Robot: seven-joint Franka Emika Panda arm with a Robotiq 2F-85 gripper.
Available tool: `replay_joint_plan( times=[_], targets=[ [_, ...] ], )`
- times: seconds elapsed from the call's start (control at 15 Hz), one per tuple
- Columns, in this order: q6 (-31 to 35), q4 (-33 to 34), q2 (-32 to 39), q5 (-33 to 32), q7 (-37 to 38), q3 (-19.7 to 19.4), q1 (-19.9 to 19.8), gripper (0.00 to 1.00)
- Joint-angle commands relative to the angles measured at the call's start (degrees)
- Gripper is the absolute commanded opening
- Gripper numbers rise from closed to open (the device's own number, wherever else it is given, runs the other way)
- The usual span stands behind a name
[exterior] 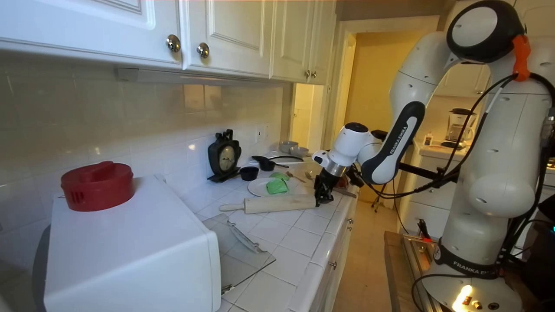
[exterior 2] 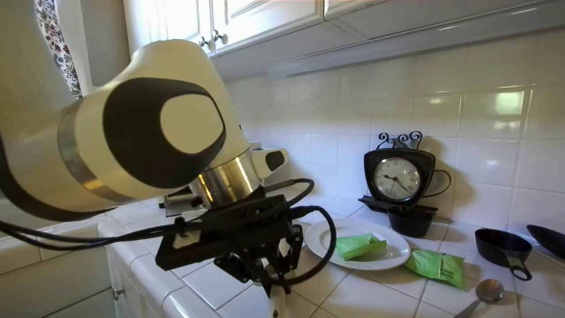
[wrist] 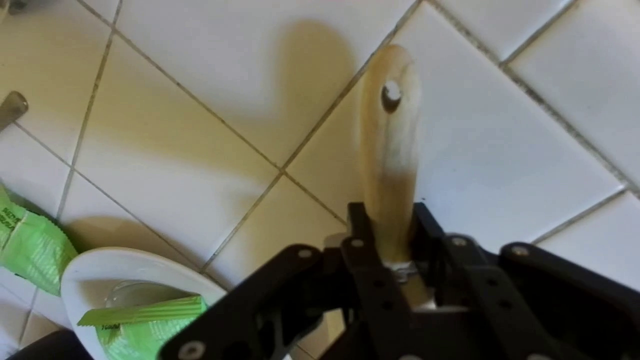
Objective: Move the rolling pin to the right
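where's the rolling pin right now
In an exterior view, the pin is a little below centre, just in front of the plate, its right end held in the tool.

White tiled countertop [exterior 2: 375, 291], white plate [exterior 2: 398, 250], green packet [exterior 2: 438, 267] beside it, black clock [exterior 2: 398, 179], spoon [exterior 2: 489, 290]

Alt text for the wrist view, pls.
Black jaws closed on one end of a wooden rolling pin, its holed tip pointing toward the top of the picture, against white tiles. At lower left, partly cropped, a green packet sits on a white plate, with another green packet beside the plate.
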Motion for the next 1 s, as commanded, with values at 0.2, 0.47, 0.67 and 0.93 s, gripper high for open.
replay_joint_plan(
  times=[0.2,0.47,0.67,0.93],
  targets=[
    [-3.76,0.2,1.18,-1.02,-0.29,1.88,1.01,0.06],
    [0.72,0.19,3.66,-0.56,-0.77,0.51,-0.94,0.06],
    [3.95,0.14,5.27,-2.32,1.1,-0.09,-2.55,0.06],
    [5.85,0.1,5.13,-7.0,4.24,0.91,-4.13,0.06]
  ],
)
